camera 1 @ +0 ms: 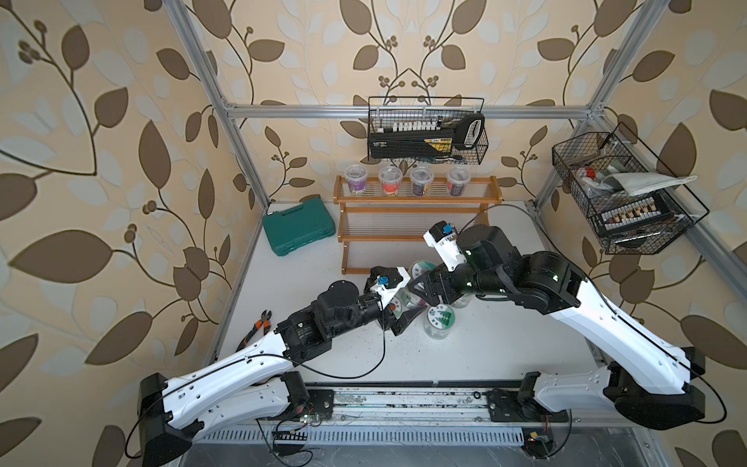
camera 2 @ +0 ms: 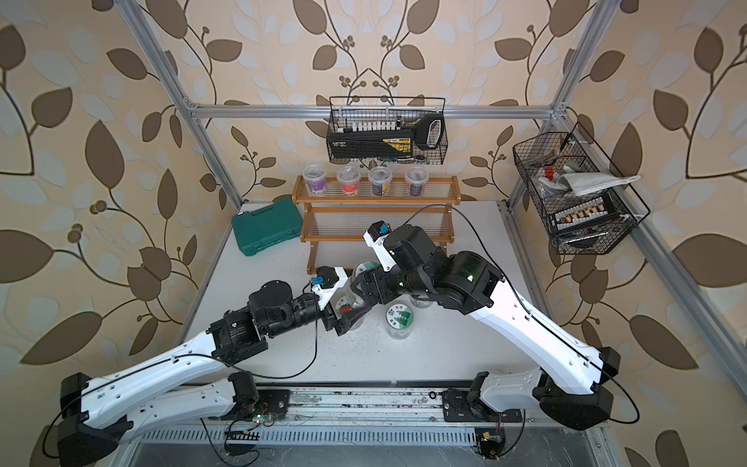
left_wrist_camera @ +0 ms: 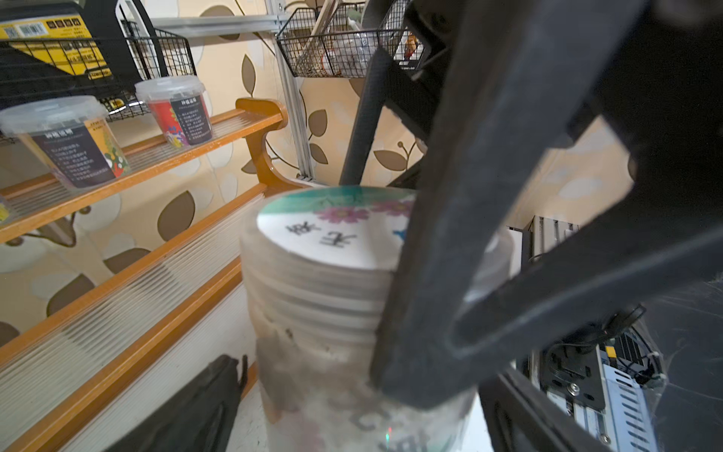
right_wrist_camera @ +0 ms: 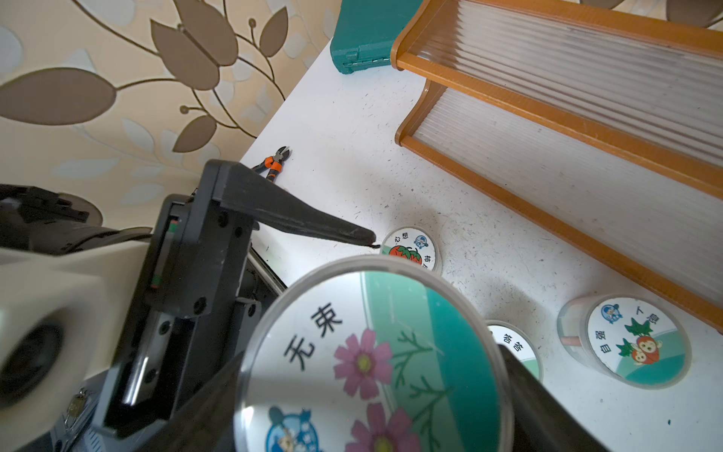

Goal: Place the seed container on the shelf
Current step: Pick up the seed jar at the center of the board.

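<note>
I see a staged workshop cell: aluminium frame (camera 1: 323,110), leaf wallpaper (camera 1: 101,121), tool-filled wire basket (camera 1: 426,129) on the far wall, green tool case (camera 1: 299,227) far left on the table (camera 1: 485,347).

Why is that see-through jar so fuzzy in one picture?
Left wrist view: the clear flower-lidded jar sits close to the lens and is blurred, while the orange-brown wooden shelf behind looks sharper. Right wrist view: its lid is crisp, with slight glare. Both top views: evenly lit, sharp.
</note>
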{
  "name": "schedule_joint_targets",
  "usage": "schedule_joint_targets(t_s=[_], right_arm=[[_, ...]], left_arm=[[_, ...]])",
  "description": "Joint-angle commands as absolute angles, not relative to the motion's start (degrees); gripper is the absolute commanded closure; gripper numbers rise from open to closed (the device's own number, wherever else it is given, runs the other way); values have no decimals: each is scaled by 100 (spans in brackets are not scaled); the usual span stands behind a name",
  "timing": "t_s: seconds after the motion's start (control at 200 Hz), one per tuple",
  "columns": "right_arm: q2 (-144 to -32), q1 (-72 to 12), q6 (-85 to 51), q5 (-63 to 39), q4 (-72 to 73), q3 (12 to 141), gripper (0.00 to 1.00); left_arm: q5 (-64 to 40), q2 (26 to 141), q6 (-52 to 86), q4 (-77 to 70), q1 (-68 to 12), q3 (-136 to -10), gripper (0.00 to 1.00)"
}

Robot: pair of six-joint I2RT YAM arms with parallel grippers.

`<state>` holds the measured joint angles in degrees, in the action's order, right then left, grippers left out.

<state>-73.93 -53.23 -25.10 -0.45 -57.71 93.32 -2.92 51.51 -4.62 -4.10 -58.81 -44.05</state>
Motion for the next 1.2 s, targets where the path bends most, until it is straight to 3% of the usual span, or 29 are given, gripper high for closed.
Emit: schedule_joint_targets(t_s=[0.0, 0.435, 0.545, 0.655, 0.795, 0.855, 1.05, 1.195], right_arm=[[-7236, -5300, -2575, -183, -5671, 9273, 44], [-7257, -5300, -2549, -272, -5657, 9222, 45], [-7265, -5291, -2540, -281, -5655, 9204, 44], [-7292, -5287, -2540, -303, -5648, 9207, 45], [-7316, -5286, -2540, -341, -5639, 9202, 44], [-7324, -5283, -2540, -346, -5630, 9199, 41], [-7266, -5274, -2525, -223, -5534, 9123, 14], [-7160, -5274, -2501, 10, -5456, 9009, 2]], left_arm=[[-531, 5210, -648, -1134, -5820, -4373, 2], [-426, 5537, -669, -1560, -5825, -4443, 2], [-474, 5537, -678, -1626, -5825, -4438, 7], [-465, 5537, -671, -1630, -5822, -4447, 21], [-495, 5555, -673, -1621, -5810, -4453, 24], [-518, 5546, -663, -1635, -5806, -4440, 27], [-534, 5502, -637, -1856, -5770, -4311, 32], [-513, 5524, -611, -2074, -5763, -4221, 34]])
